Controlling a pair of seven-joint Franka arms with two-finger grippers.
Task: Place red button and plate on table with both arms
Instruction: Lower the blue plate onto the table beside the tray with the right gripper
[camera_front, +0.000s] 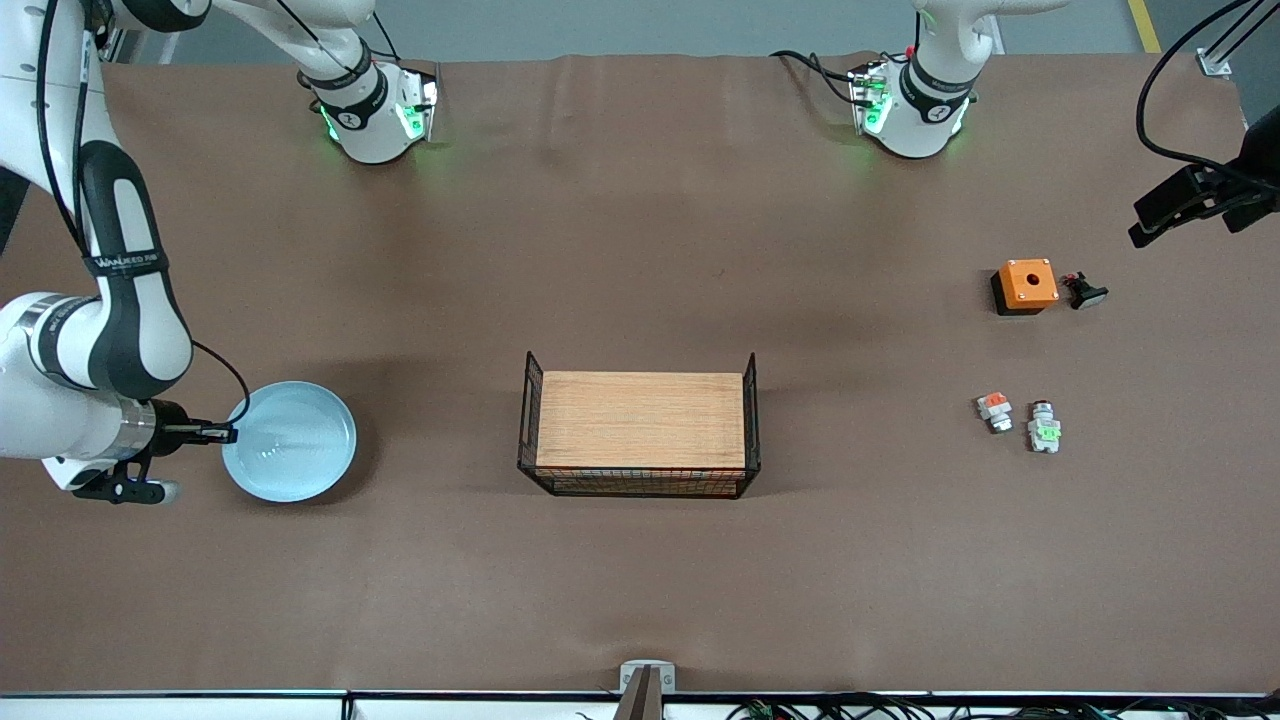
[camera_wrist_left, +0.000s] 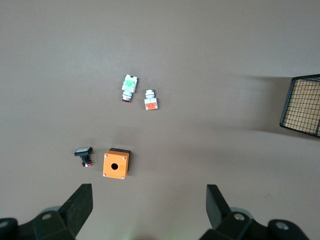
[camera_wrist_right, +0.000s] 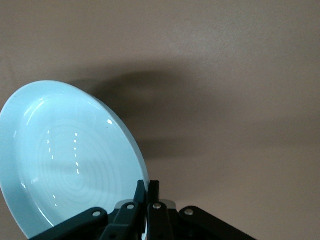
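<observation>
The brown surface carries only the red button: right tool pinches the plate rim; left tool, spread, hovers above the red button.

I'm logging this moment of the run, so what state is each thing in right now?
plate: raised off the table, rim pinched by the right gripper.
red button: lying untouched beside the orange-tab module.
orange box: resting with its hole up, black part beside it.
wooden board: flat, nothing on it.
left gripper: open, in the air over the table above the small parts.
</observation>
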